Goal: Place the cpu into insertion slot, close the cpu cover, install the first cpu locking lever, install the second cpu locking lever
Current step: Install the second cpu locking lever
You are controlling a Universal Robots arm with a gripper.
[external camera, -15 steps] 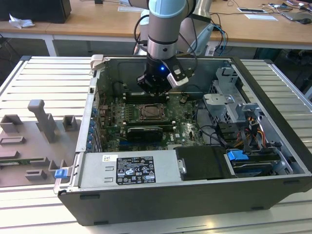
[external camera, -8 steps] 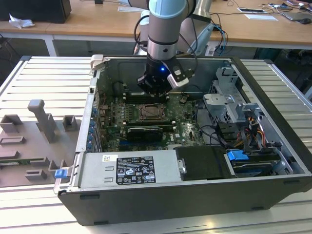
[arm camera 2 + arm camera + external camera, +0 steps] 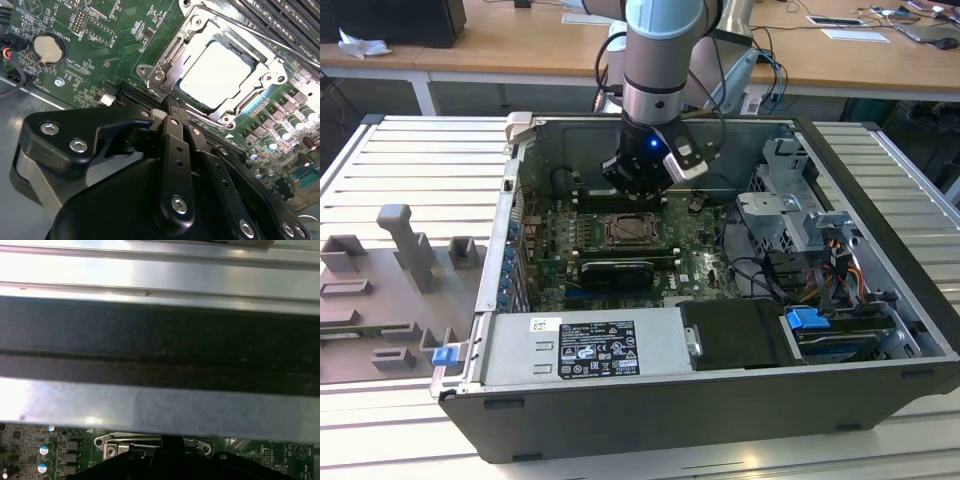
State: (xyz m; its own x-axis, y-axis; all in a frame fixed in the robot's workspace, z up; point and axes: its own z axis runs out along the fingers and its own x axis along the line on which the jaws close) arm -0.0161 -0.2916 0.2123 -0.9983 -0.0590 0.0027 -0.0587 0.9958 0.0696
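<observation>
In the second wrist view the pale cpu [image 3: 220, 70] lies flat in the insertion slot [image 3: 227, 119] on the green board. The silvery cpu cover [image 3: 170, 60] is down over it, and the chip shows through the cover's window. A thin wire locking lever [image 3: 260, 35] runs along the socket's far side. My gripper [image 3: 175, 112] is shut with nothing between its black fingers, and its tip is at the socket's near corner. In the exterior view the gripper [image 3: 638, 185] hangs just behind the socket [image 3: 628, 232]. In the first wrist view the cover's edge [image 3: 150, 442] shows below the case wall.
The open computer case [image 3: 880, 180] walls in the board. A power supply [image 3: 590, 345] sits in front, and a drive cage [image 3: 790, 215] with cables on the exterior view's right. Memory slots [image 3: 295, 20] and a coin battery [image 3: 49, 49] flank the socket. A grey fixture tray [image 3: 390, 290] lies outside.
</observation>
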